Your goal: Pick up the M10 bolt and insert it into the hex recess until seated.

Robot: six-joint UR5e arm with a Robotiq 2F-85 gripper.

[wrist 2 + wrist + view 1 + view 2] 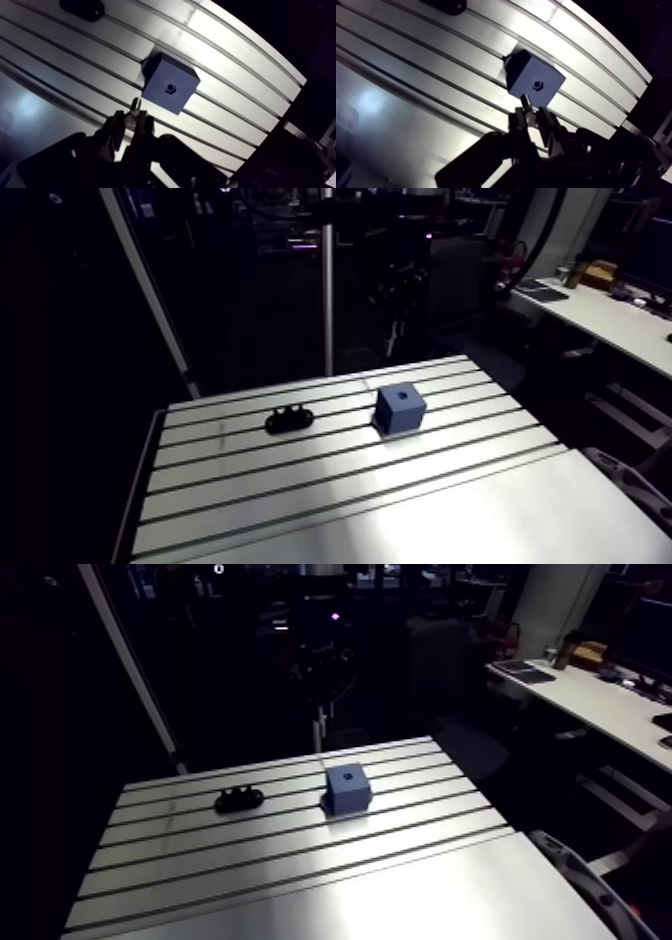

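— What carries everything?
— A table (300, 508) of aluminium, with long parallel slots (330, 478) across its top.
— And on it?
— A blue block (400, 408) sits flat toward the far edge (one small recess (537, 84) in its top face). A low black part (289, 420) lies left of it in the arm view, not touching.

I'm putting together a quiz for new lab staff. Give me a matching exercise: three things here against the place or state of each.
Things:
1. bolt
2. blue block
3. black part

Places or states:
A. lies on the table, apart from the block
B. held between the fingers of the gripper
C. has a hex recess in its top face

Pairs: 1-B; 2-C; 3-A
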